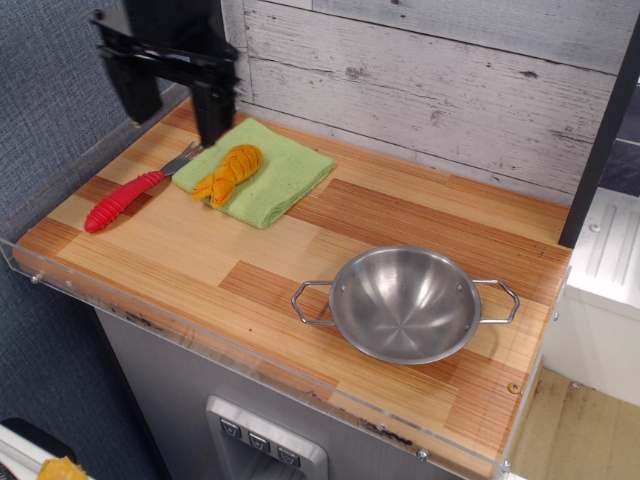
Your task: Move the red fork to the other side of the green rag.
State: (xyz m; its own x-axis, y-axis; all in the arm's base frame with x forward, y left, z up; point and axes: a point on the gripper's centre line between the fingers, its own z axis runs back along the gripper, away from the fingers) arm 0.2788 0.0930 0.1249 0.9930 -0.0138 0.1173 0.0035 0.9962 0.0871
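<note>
The red fork (pixel 125 199) lies flat on the wooden counter at the far left, its grey tines pointing at the left edge of the green rag (pixel 261 172). The rag lies at the back left with an orange ridged item (pixel 229 172) on it. My gripper (pixel 173 105) hangs well above the counter, over the strip between fork and rag. It is open and empty, with one finger (pixel 211 112) over the rag's back corner and the other to the left.
A steel bowl (pixel 404 304) with two handles stands at the front right. A dark post (pixel 208 50) rises behind the rag, another at the right edge. A clear plastic lip (pixel 200 345) runs along the counter's front. A plank wall closes the back.
</note>
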